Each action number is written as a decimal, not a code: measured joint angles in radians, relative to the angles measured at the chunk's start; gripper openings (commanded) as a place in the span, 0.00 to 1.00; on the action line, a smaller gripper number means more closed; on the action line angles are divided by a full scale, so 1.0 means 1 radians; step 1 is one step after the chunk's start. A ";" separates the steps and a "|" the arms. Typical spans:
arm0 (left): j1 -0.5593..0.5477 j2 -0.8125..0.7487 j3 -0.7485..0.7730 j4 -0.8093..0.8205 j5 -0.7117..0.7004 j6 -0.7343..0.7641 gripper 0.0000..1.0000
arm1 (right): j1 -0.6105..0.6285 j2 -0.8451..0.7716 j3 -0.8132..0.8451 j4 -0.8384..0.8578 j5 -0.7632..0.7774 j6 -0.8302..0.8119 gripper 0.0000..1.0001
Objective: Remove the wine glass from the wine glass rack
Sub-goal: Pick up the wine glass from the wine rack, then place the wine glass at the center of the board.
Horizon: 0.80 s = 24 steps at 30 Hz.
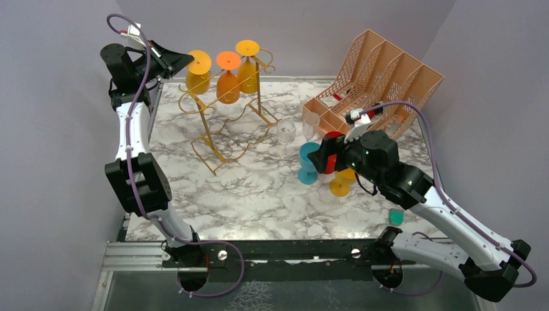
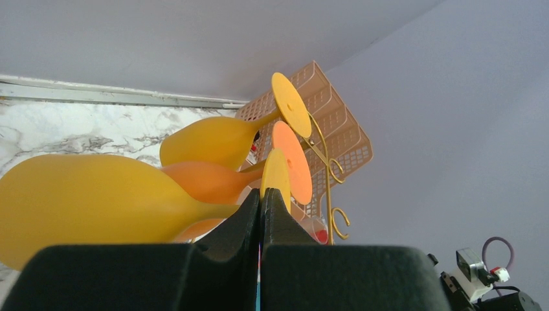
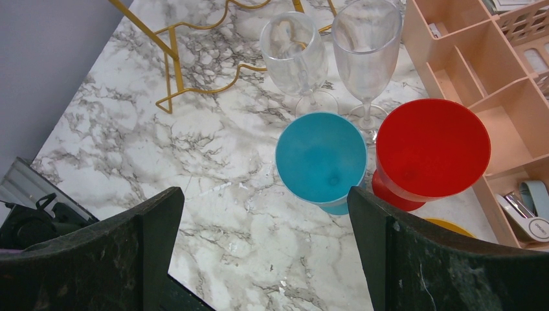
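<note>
Blue goblet (image 3: 320, 159) and red goblet (image 3: 432, 146) stand side by side on the marble bench (image 3: 213, 175), near two clear glasses (image 3: 294, 45) and a peach organizer (image 1: 388, 71).

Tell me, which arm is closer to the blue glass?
Right. Right arm: open jaws just over the blue glass. Left arm: shut jaws far off, beside the gold rack.

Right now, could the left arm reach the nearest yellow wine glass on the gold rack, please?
Yes: the left tool already holds that yellow wine glass, its jaws shut on the foot.
</note>
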 measured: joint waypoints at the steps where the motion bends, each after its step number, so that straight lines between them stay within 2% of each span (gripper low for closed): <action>1: 0.006 -0.001 -0.007 0.016 -0.002 -0.018 0.00 | 0.000 0.000 0.000 0.000 0.000 0.000 1.00; 8: 0.050 -0.040 -0.031 0.086 -0.024 -0.084 0.00 | 0.000 0.000 0.000 0.000 0.000 0.000 1.00; 14: 0.085 -0.159 -0.121 0.088 -0.098 -0.063 0.00 | 0.000 -0.006 0.000 -0.001 0.000 0.000 1.00; 24: 0.093 -0.474 -0.218 -0.151 -0.461 0.177 0.00 | 0.000 -0.029 0.000 -0.005 -0.001 0.005 1.00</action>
